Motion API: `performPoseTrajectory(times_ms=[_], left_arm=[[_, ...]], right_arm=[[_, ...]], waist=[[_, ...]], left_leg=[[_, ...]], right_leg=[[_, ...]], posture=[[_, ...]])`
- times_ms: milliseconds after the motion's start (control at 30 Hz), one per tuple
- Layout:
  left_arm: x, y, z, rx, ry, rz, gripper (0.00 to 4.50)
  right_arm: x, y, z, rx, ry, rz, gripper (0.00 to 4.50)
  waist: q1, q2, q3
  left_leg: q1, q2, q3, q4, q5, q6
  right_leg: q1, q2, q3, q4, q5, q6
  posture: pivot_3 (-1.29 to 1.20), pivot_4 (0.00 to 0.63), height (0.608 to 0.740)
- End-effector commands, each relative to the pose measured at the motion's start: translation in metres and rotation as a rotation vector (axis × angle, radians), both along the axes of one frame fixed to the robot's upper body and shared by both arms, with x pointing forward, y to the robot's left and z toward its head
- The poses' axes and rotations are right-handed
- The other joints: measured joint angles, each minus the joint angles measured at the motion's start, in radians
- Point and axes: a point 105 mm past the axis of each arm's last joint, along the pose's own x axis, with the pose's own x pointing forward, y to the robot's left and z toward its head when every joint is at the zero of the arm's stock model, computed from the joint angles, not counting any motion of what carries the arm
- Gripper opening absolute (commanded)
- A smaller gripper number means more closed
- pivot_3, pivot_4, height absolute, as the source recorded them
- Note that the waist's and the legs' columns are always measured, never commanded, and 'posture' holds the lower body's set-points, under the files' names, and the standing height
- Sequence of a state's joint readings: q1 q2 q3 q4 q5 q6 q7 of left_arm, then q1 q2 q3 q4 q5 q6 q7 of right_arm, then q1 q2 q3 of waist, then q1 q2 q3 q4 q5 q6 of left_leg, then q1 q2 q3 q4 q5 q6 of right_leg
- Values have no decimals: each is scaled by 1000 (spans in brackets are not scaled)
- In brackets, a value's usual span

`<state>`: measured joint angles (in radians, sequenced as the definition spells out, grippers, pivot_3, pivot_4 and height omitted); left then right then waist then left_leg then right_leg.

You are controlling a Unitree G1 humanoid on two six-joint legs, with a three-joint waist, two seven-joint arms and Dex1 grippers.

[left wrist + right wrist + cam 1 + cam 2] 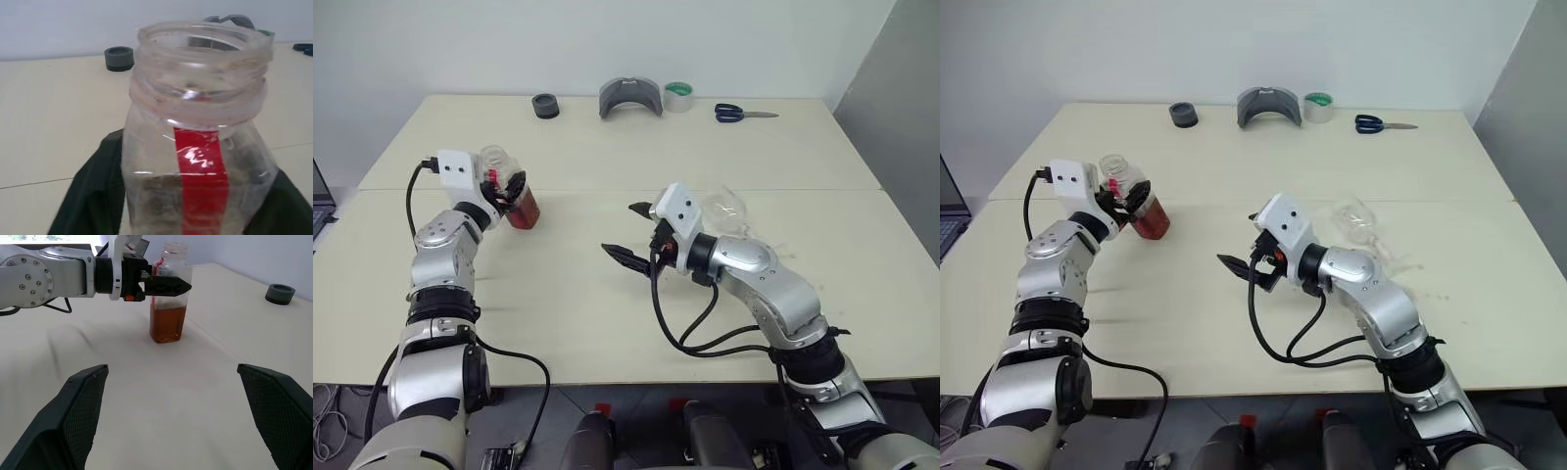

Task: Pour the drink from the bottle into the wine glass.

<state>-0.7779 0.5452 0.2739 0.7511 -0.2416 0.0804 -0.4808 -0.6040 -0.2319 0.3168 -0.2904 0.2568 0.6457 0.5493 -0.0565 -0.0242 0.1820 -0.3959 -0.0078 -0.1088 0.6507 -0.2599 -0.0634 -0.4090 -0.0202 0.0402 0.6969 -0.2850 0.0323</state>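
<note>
The biggest risk is judged to be the wine glass [1356,217]: it is seen lying on its side on the table [607,157], just behind the right arm, bowl toward the far edge. A pour cannot be taken by it as it lies; it could be rolled or knocked further by the right forearm if the arm is swung back blindly. Its stem and foot are blurred, so damage cannot be judged.

Next risk is a spill. The bottle [168,298] is stood upright on the table at the robot's left, uncapped, mouth open, with the drink [168,323] filling roughly the lower half. The left gripper [509,186] is placed around the bottle's upper body, fingers on either side; whether it is actually clamped or loosened cannot be told. If the bottle is lifted on a loose hold, a slip or tip is likely.

The right gripper [176,401] is held wide open and empty over bare tabletop, aimed toward the bottle, well apart from it.

Surface: a pale cream table made of two joined tops, a seam running across. The wall behind is plain white.

Small items are lined along the far edge: a grey curved holder [629,97], a tape roll [678,96], blue scissors [740,114], a dark round cap [545,105].
</note>
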Motion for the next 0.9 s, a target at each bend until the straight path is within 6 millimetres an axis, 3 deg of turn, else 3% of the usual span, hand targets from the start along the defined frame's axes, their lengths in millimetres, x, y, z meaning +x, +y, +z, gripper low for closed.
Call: performPoseTrajectory(times_ms=[33, 100, 633, 767, 900], left_arm=[[-1, 4, 5, -21, -27, 11, 4074], [-2, 5, 4, -17, -25, 8, 4480], [-22, 4, -36, 47, -13, 53, 4480], [-38, 1, -44, 72, -13, 50, 4480], [-62, -10, -50, 146, -15, 0, 4480]], right_arm=[[-5, 4, 14, 24, -54, 27, 4500], [-6, 4, 14, 23, -54, 31, 4500], [-6, -7, 4, -14, -58, -42, 4500], [-9, -20, 2, -11, -62, -104, 4500], [-10, -48, 9, 8, -50, -210, 4500]], waist=[[0, 0, 0], [0, 0, 0], [0, 0, 0], [-1, 0, 0], [0, 0, 0]], left_leg=[[0, 0, 0, 0, 0, 0], [0, 0, 0, 0, 0, 0], [0, 0, 0, 0, 0, 0], [0, 1, 0, 0, 0, 1], [0, 2, -1, -1, 0, 1]], right_leg=[[0, 0, 0, 0, 0, 0], [0, 0, 0, 0, 0, 0], [0, -1, 0, 0, 0, 0], [0, -1, 1, 0, 0, 0], [0, -2, 1, 0, 0, 0]], posture=[[0, 150, 740], [0, 150, 740], [0, 150, 740], [0, 150, 740], [0, 150, 740]])
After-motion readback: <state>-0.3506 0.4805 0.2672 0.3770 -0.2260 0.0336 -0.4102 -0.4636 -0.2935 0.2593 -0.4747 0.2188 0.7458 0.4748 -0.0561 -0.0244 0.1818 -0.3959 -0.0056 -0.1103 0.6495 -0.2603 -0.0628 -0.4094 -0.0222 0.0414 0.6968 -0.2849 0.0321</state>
